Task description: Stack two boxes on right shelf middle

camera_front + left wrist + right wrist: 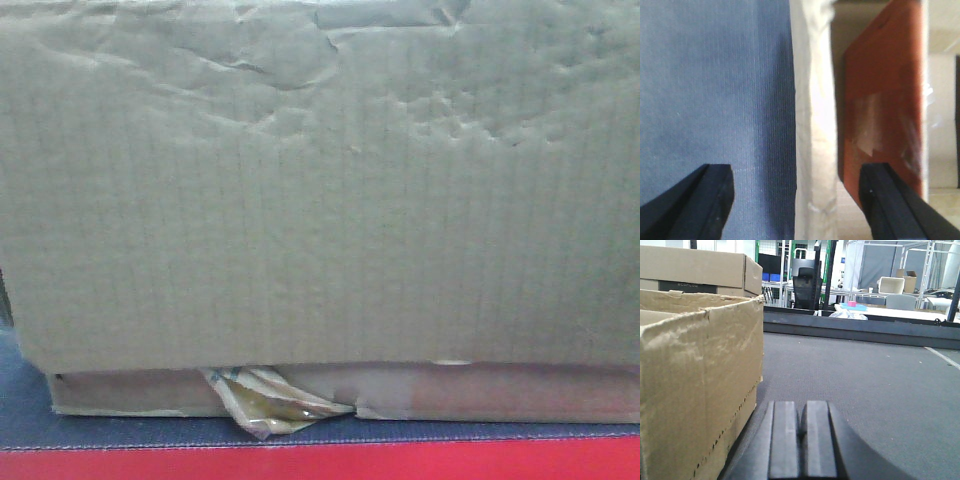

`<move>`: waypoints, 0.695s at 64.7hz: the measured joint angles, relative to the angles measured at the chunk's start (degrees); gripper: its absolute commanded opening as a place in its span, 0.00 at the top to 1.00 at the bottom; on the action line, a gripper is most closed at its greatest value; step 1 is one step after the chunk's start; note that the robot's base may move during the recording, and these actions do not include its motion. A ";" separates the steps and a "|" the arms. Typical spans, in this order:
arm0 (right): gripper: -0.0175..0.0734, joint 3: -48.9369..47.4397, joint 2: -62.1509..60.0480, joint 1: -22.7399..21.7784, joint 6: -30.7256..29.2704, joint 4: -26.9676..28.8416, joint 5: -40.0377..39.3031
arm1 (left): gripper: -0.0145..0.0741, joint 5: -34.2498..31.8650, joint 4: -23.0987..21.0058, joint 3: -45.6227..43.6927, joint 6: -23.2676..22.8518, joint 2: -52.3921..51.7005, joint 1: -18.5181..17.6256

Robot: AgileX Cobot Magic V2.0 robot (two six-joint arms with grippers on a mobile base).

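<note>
The large brown box fills the front view. It sits on top of the flatter box, which has a yellowish tape scrap sticking out from under it. In the left wrist view my left gripper is open wide, with a blue-grey surface and a white strip between its fingers. My right gripper is shut and empty. It hovers low over the grey platform, just right of a cardboard box wall. The shelf is out of view.
The boxes rest on a dark grey platform with a red front edge. A reddish-brown panel stands beyond my left gripper's right finger. Another cardboard box sits behind the near one, and desks and a chair stand far off.
</note>
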 measured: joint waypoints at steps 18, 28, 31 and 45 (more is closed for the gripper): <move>0.98 0.00 0.00 0.00 0.00 0.00 0.00 | 0.36 0.00 -0.23 0.12 0.00 1.37 0.00; 0.98 0.00 0.00 0.11 0.00 0.00 -0.97 | 0.36 -0.10 -0.25 0.12 0.00 2.18 0.00; 0.98 -0.23 -0.09 0.11 0.00 0.00 -1.25 | 0.36 -0.10 -0.25 0.12 0.00 2.18 0.00; 0.98 -16.27 2.55 0.22 1.91 1.09 17.74 | 0.36 -0.10 -0.25 0.12 0.00 2.18 0.00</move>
